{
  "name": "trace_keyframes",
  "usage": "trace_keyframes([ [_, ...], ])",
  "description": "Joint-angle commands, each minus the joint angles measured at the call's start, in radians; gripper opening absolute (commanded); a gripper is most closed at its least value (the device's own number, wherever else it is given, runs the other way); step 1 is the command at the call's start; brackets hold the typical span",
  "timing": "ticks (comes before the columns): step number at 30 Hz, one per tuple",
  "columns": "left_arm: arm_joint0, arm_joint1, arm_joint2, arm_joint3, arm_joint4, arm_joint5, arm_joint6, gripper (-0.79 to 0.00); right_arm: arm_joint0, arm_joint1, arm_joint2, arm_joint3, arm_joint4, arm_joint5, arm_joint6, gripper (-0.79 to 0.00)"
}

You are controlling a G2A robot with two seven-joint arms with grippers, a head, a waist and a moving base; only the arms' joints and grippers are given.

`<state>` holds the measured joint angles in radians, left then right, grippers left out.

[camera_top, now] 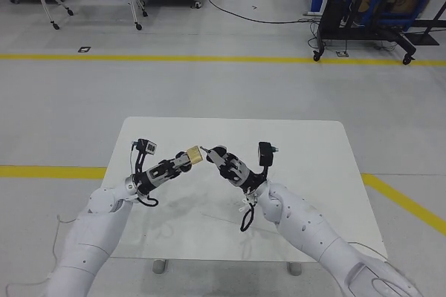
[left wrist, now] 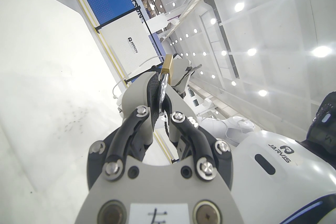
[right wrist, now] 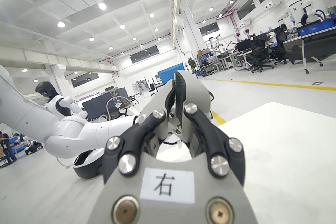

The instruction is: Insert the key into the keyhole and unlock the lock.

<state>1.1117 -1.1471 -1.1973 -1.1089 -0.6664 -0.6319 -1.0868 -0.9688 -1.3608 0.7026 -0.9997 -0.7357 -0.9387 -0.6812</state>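
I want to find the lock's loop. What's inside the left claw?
The silver shackle of the brass padlock is pinched between the left claw's pads; the padlock's body sticks out past the tips. The pads cover the shackle's sides, so the whole loop cannot be seen.

The lock [left wrist: 167, 66] has a brass-looking body with a dull yellow sheen, and its shackle [left wrist: 163, 93] is bright polished metal, pretty much mirror-ish. The left gripper [left wrist: 160, 83] and right gripper [right wrist: 175, 89] both look like matt grey plastic with rough black textured pads [right wrist: 180, 96], smooth black links [left wrist: 123, 130] and shiny metal screws [left wrist: 207, 167]. The table [camera_top: 305, 148] is smooth matt white, a bit scuffed with dark specks.
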Motion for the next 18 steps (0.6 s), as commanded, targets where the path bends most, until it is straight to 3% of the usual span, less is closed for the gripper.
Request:
trace_keyframes([
  [1,0.000,0.000,-0.001,0.001,-0.007,0.001,-0.004,-0.785,-0.006,0.000,0.011,-0.003,-0.010,-0.006,-0.003,-0.785],
  [5,0.000,-0.003,-0.001,0.006,-0.040,0.012,-0.022,-0.785,-0.015,-0.002,0.013,-0.005,-0.044,-0.055,0.034,-0.785],
  [10,-0.008,-0.005,0.005,0.013,-0.053,0.024,-0.058,-0.785,-0.004,-0.019,0.004,0.023,-0.027,-0.033,0.094,-0.785],
  [18,-0.018,-0.008,0.011,0.020,-0.055,0.010,-0.103,-0.785,0.006,-0.033,0.041,0.022,-0.012,-0.040,0.075,-0.785],
])
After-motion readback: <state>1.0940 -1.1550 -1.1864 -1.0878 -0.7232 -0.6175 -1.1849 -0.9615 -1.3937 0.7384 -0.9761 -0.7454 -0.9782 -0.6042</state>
